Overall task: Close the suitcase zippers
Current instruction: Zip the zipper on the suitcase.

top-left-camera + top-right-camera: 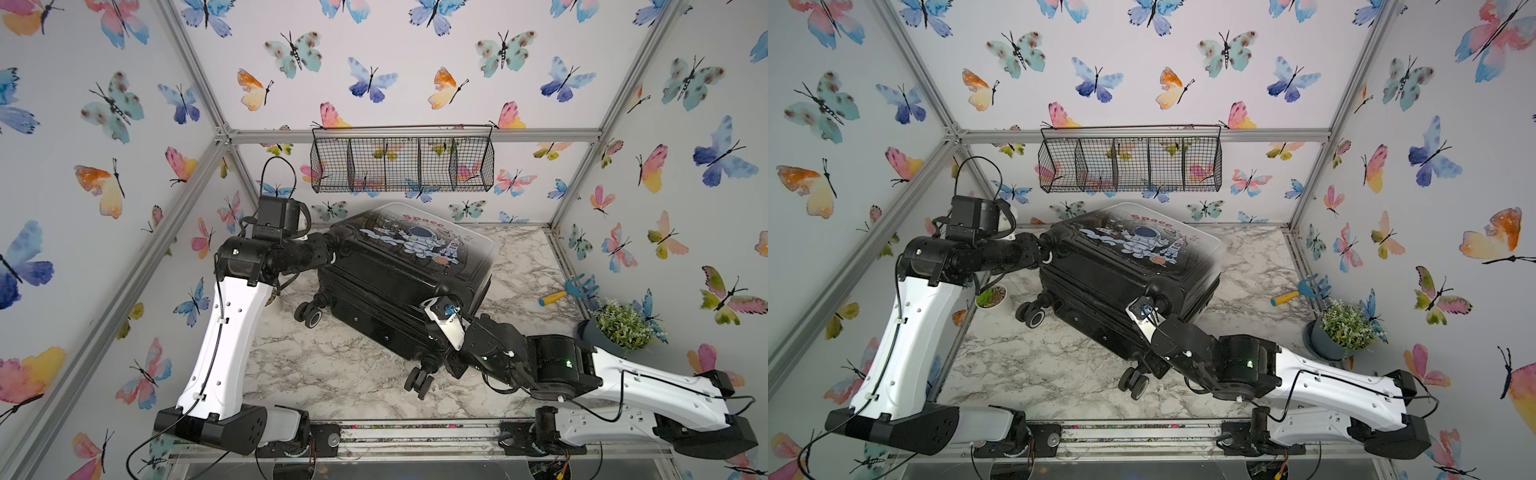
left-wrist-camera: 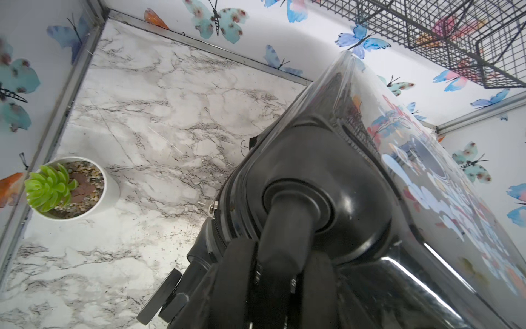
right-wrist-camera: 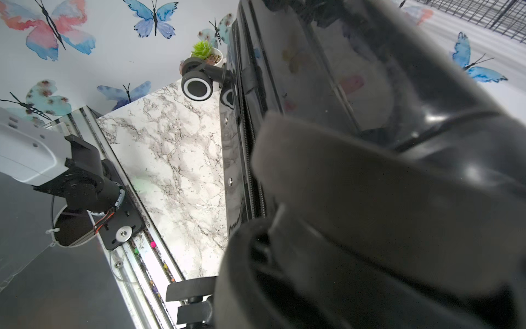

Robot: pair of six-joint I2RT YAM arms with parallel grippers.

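Clamped on a caster stem [image 2: 284,225] at one corner of the suitcase [image 1: 407,266], the left gripper [image 2: 280,256] fills the bottom centre of its wrist view, with a black finger [image 2: 236,273] on each side of the stem. The right gripper [image 3: 267,199] has its jaws together. It looms blurred in the lower right of its own wrist view, close against the case's glossy side just beside the zipper track [image 3: 250,159]. Whether anything is pinched between the jaws cannot be told. A small metal pull [image 2: 212,209] sits on the track low in the middle of the left wrist view. In both top views the suitcase lies at the centre of the marble table [image 1: 332,365], turned at an angle with the astronaut print facing up. Its free wheels [image 1: 311,316] point toward the lower left of the frame. A white pot with a succulent [image 1: 991,297] stands left of the case, near the left arm. A blue toy rake [image 1: 569,291] and a leafy potted plant [image 1: 619,324] sit at the right edge of the table. A wire basket [image 1: 403,160] hangs on the back wall above the case.
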